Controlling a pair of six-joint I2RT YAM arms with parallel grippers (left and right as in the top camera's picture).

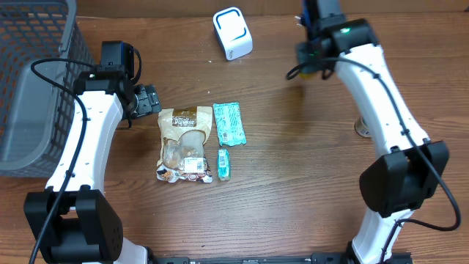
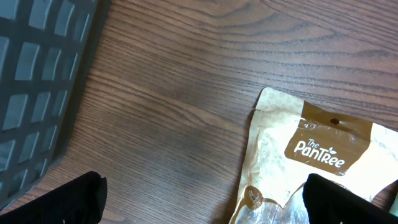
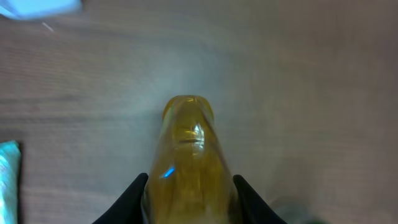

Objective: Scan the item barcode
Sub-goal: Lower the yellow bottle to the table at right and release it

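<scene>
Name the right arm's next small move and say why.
Probably set the amber item down on the table near the jar: the right gripper is shut on it, and the jar sits apart, off to one side.

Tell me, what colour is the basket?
The basket is grey, clearest in the overhead view.
</scene>
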